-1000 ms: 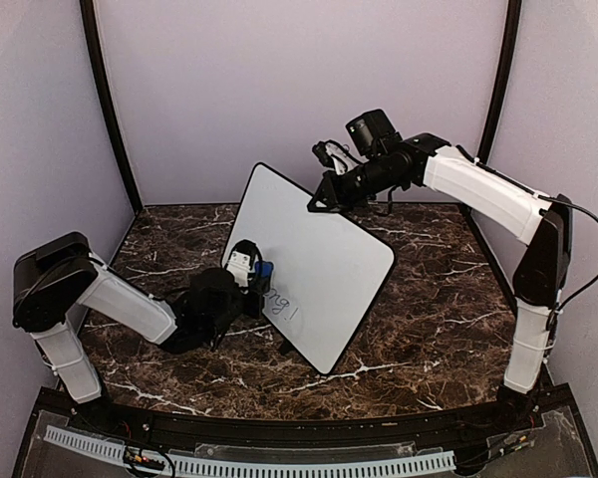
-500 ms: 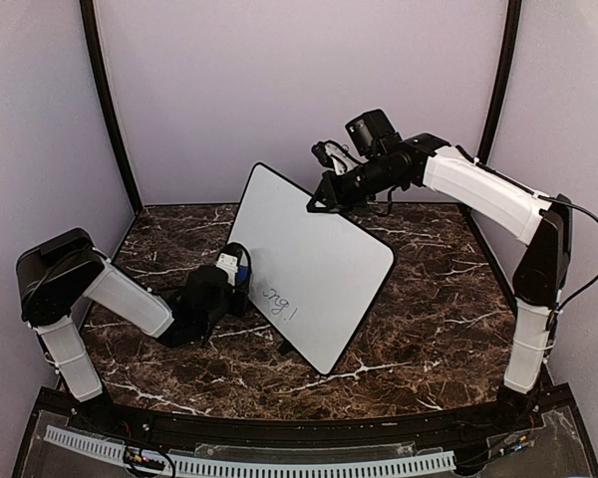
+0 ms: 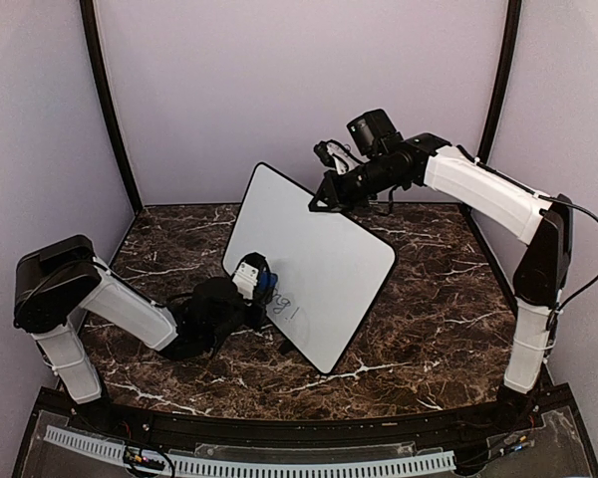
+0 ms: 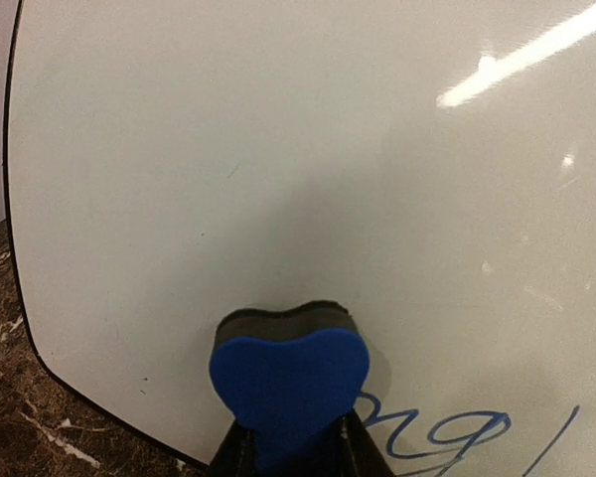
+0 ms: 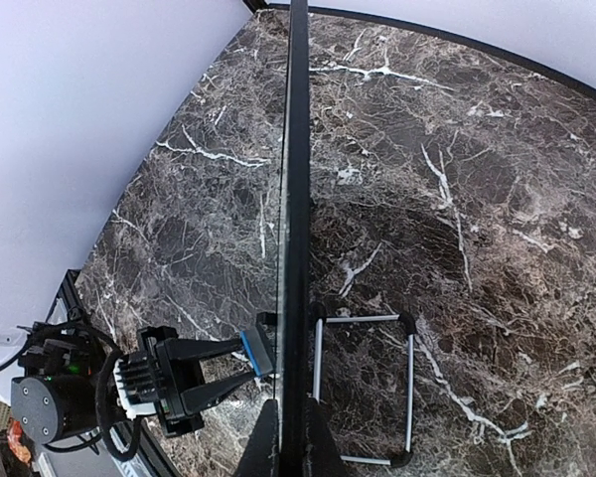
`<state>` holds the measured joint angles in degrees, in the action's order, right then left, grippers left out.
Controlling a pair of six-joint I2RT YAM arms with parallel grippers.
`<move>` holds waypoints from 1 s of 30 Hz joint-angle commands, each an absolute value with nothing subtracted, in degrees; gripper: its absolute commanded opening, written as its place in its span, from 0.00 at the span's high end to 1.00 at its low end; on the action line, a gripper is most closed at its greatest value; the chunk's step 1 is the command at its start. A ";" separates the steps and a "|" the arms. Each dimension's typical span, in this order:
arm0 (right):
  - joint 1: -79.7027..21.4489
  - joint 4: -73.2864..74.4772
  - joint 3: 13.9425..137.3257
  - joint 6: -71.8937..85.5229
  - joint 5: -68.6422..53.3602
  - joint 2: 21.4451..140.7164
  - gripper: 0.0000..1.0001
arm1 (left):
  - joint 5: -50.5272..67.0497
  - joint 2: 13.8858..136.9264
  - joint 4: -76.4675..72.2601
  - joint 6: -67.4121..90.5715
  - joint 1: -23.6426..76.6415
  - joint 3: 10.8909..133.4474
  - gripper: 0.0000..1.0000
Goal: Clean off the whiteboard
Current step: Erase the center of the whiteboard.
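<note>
The whiteboard (image 3: 314,254) stands tilted on a wire stand, with blue handwriting (image 3: 287,307) near its lower left corner. My left gripper (image 3: 257,287) is shut on a blue eraser (image 3: 266,285) with a dark felt face, which is pressed flat against the board just left of the writing. In the left wrist view the eraser (image 4: 288,373) covers the start of the blue script (image 4: 447,432) on the whiteboard (image 4: 278,149). My right gripper (image 3: 324,199) is shut on the board's top edge. In the right wrist view the whiteboard (image 5: 296,199) shows edge-on between the right gripper's (image 5: 293,447) fingers.
The wire stand (image 5: 363,388) sits on the dark marble table (image 3: 429,309) behind the board. Purple walls and black frame posts (image 3: 110,110) enclose the table at the back and sides. The left arm (image 3: 130,304) lies low across the table's left side.
The left gripper drew the eraser back to the left across the board, then returned right and lower, now pressing on the writing. Fewer letters show. The right arm and board stayed still.
</note>
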<state>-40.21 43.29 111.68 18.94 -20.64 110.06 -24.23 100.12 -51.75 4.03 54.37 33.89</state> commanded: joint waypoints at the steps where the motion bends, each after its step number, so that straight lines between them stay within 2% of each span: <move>1: -43.51 45.78 109.63 15.21 -26.90 112.14 1.00 | -12.85 101.50 -50.29 1.80 58.50 36.84 1.00; 6: -43.50 45.88 109.46 15.12 -26.82 111.98 1.00 | -24.41 102.20 -50.61 3.84 58.13 35.31 1.00; 9: -43.51 45.93 109.23 15.03 -26.64 111.72 1.00 | -28.75 101.90 -45.69 7.48 54.48 35.50 1.00; 13: -43.51 45.72 109.10 15.16 -26.73 111.60 1.00 | -29.08 100.89 -41.96 12.31 48.93 34.50 1.00; 18: -43.50 45.60 109.03 15.29 -26.81 111.53 1.00 | -30.17 101.44 -40.41 9.85 47.59 35.18 1.00; 21: -43.50 45.67 109.06 15.38 -26.74 111.51 1.00 | -25.28 101.15 -42.60 8.07 47.92 34.52 1.00; 30: -43.49 45.67 109.36 15.43 -26.76 111.83 1.00 | -19.74 102.11 -50.09 -1.49 58.33 35.25 1.00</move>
<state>-40.40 41.95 111.04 18.28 -21.61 110.02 -30.83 100.82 -47.72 3.95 51.07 33.63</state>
